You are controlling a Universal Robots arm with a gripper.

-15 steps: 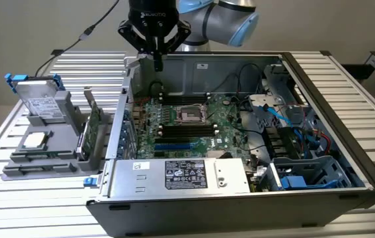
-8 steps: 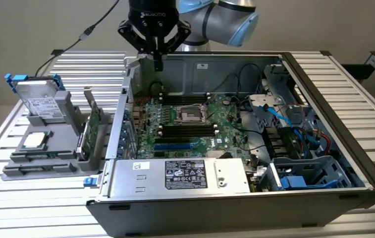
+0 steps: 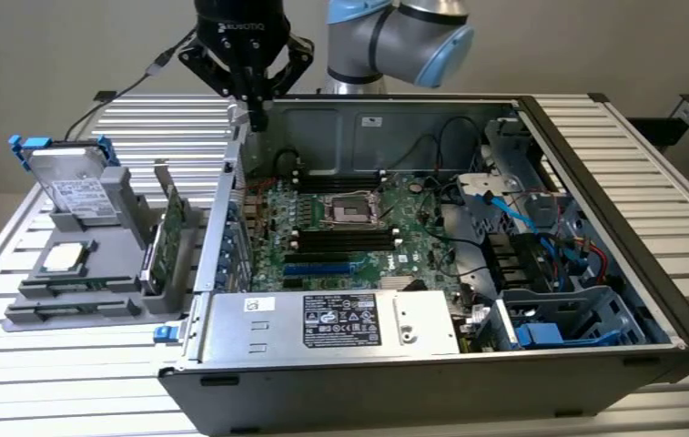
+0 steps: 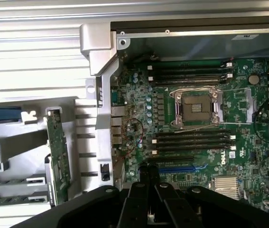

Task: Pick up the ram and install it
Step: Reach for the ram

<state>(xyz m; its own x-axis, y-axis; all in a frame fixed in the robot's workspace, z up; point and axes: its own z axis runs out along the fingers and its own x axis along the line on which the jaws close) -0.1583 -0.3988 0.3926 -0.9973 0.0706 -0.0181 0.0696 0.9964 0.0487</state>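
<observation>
My black gripper (image 3: 256, 111) hangs shut above the back left corner of the open computer case (image 3: 587, 273), with nothing between its fingers. In the wrist view the shut fingertips (image 4: 148, 173) hover over the green motherboard (image 4: 139, 109), beside the lower bank of black memory slots (image 4: 191, 141). A second bank of slots (image 4: 191, 73) lies on the other side of the processor socket (image 4: 196, 107). The ram (image 3: 63, 289) sits in the grey tray (image 3: 28, 319) at the exterior view's left, well away from the gripper. In the wrist view it appears as a thin green strip of ram (image 4: 13, 181).
The grey tray also carries a hard drive (image 3: 77, 187) in blue brackets, a square silver processor (image 3: 63, 258) and an upright green expansion card (image 3: 172, 241). A power supply (image 3: 332, 323) fills the case's front; cables and drive cages (image 3: 551, 264) crowd its right side.
</observation>
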